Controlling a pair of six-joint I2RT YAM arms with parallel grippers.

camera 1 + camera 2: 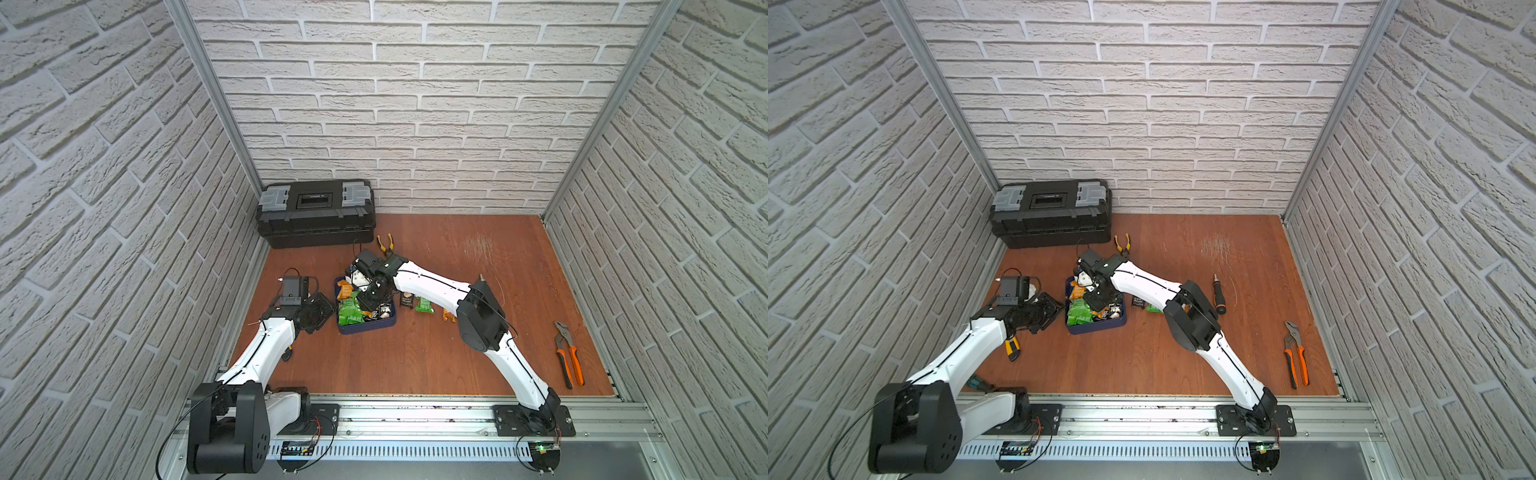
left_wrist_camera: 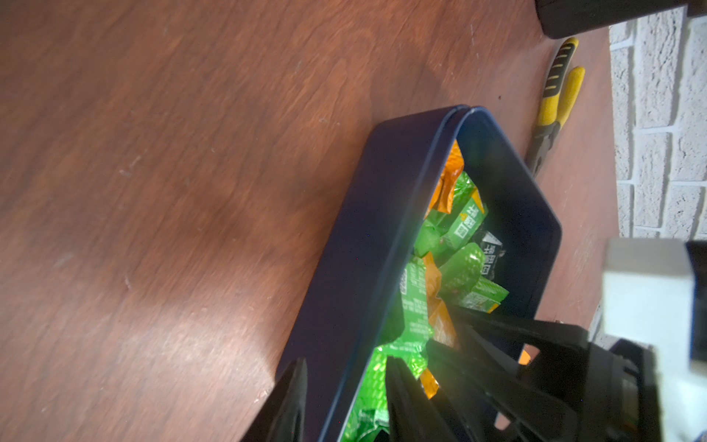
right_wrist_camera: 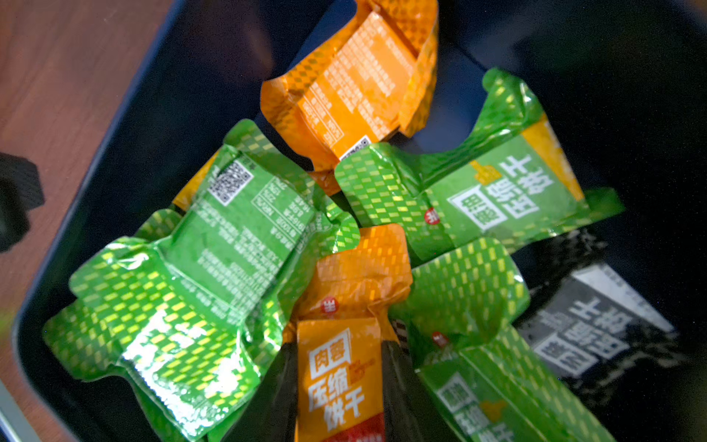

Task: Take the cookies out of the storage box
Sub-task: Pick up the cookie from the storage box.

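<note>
In both top views the storage box sits on the brown table. It is a little to 9 o'clock of the table's middle. It is a dark blue tray, and the cookies lie piled inside it, green, orange and black. The right gripper dips into the box from its 12 o'clock end. The left gripper is at the box's 9 o'clock side, right at the wall. A few loose packets lie on the table at 3 o'clock of the box, just beside it. The black toolbox stands in the 11 o'clock corner. The yellow pliers lie at 12 o'clock of the box. The orange pliers lie well apart from it, at 4 o'clock.

In the left wrist view the left gripper has one finger outside the storage box and one finger inside. The wall is between them. You cannot tell if the claw is squeezing the wall or just standing around it. The cookies fill the box, and the yellow pliers lie just past its far end.

In the right wrist view you look down into the storage box. The right gripper is closed on an orange packet, with a dark finger tight against each side of it. More cookies lie all around, and a black packet lies near.
</note>
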